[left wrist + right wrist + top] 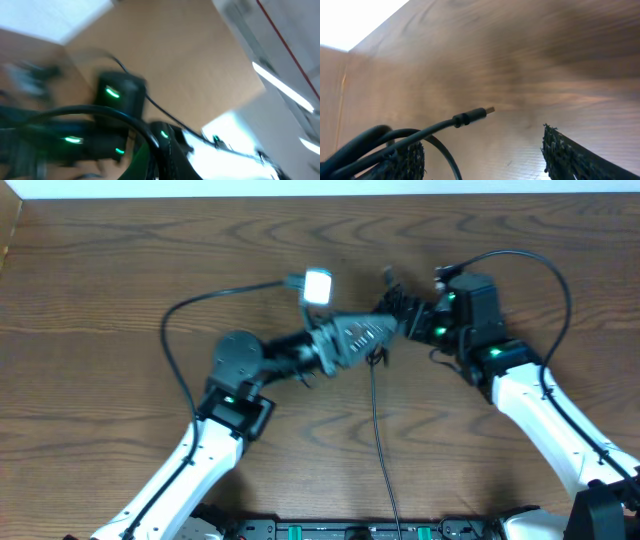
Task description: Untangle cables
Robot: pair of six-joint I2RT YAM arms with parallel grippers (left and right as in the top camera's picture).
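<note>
At the centre of the table [90, 270] the right gripper [480, 140], fingers spread wide, lets a black cable [435, 128] lie across one finger [412, 162], plug [479, 114] toward 2 o'clock, likely to loosen the tangle; whether the left gripper [378, 332] grips anything I cannot tell.

The left arm [170, 480] and right arm [545, 415] have white lower links and black joint housings dotted with green lights [437, 332]; a thick black wire [165, 338] loops from each; a grey wedge-shaped casing [360, 335] sits mid-frame overhead, a white square block [318, 285] just above it; the right gripper [480, 142] has black, rough-textured fingers [567, 155].
</note>
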